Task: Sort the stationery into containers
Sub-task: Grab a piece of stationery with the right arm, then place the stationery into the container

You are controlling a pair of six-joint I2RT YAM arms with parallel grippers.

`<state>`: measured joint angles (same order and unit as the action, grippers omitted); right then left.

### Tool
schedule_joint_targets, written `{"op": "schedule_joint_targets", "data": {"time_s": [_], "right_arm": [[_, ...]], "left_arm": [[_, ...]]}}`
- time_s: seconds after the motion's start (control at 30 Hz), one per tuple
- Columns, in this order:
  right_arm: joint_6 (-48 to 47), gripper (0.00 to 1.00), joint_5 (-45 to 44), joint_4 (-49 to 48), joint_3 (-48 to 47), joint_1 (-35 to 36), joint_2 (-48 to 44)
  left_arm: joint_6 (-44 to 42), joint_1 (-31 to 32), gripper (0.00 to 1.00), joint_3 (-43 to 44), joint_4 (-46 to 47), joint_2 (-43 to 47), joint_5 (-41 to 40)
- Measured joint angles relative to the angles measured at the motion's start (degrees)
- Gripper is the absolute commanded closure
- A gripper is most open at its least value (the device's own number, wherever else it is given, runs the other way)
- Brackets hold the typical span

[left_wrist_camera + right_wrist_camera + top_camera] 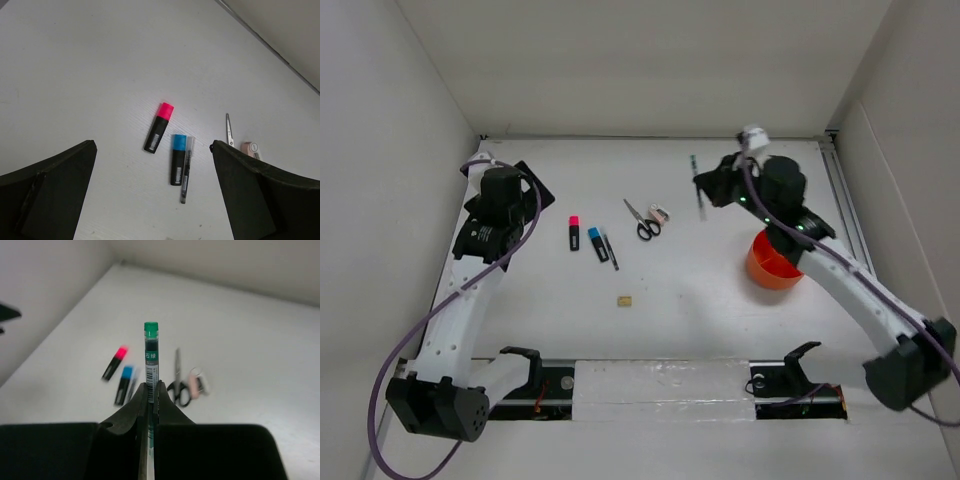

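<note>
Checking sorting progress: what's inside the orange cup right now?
Only bare orange interior shows in the orange cup; the right arm covers much of its opening, so any contents there are hidden.

The left arm [460, 310] and right arm [860, 290] had white links between black joint housings, with black bases toward the bench's near corners. A purple cable [395, 370] looped along the left arm. Small green lights [807, 228] dotted the right arm's black wrist. The left gripper [152, 145] and right gripper [151, 386] had matte black fingers [55, 195].
</note>
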<state>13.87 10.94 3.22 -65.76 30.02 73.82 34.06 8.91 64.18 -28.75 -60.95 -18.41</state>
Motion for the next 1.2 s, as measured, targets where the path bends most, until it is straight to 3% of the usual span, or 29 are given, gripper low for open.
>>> {"op": "schedule_joint_targets", "data": {"time_s": [0.17, 0.3, 0.4, 0.63, 0.83, 1.2], "right_arm": [[-1.2, 1.0, -3.9, -9.1, 13.7, -10.3, -19.9], [-3.7, 1.0, -4.5, -12.4, 20.6, -15.5, -29.0], [-4.4, 1.0, -5.4, -15.4, 23.3, -19.6, -31.2], [-0.1, 1.0, -16.5, -21.2, 32.1, -25.3, -34.2], [1.3, 1.0, -22.4, -28.0, 37.9, -25.9, -34.5], [-1.9, 1.0, -24.3, -33.2, 41.5, -25.9, -32.9]], "left_arm": [[-1.2, 0.0, 0.01, -0.1, 1.6, 1.2, 3.0], [-2.2, 0.0, 0.01, -1.1, 3.1, 1.8, 6.0], [-3.0, 0.0, 0.01, -2.3, 4.1, 2.8, 8.5], [-4.3, 0.0, 0.01, -3.5, 6.8, 4.7, 14.2], [-5.3, 0.0, 0.01, -3.8, 8.1, 4.7, 18.1], [-5.7, 0.0, 0.01, -3.8, 9.4, 4.7, 22.3]]}}
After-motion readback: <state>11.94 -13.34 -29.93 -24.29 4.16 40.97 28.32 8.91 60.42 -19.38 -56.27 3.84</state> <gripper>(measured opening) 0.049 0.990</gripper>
